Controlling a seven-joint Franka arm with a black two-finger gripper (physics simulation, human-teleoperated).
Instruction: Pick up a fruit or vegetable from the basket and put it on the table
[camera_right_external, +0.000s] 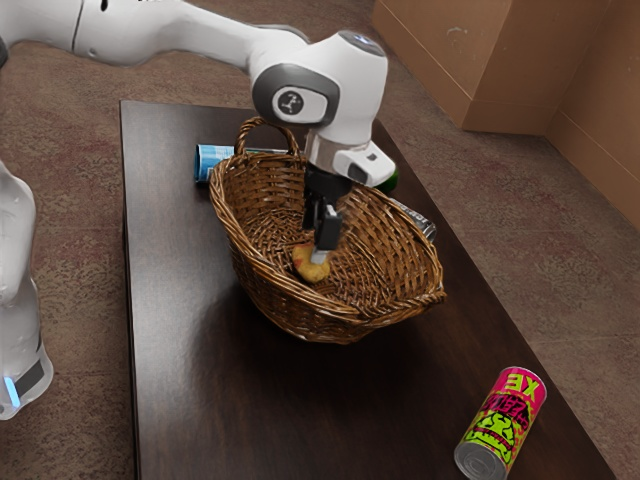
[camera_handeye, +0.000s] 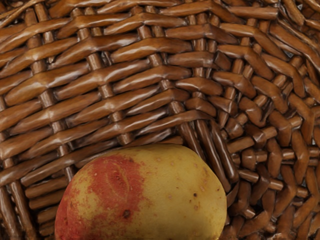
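Observation:
My gripper points down inside the wicker basket, right at a yellow fruit or vegetable with a red patch and partly in front of it. Whether it holds the piece cannot be told. In the wrist view the same yellow and red piece, looking like a potato or mango, is large at the lower edge, with small dark spots on its skin. Woven basket wicker lies behind it.
The basket's raised rim and handle surround my hand. A blue can and a dark silver can lie beside it on the dark table. A pink and green can lies nearer the camera.

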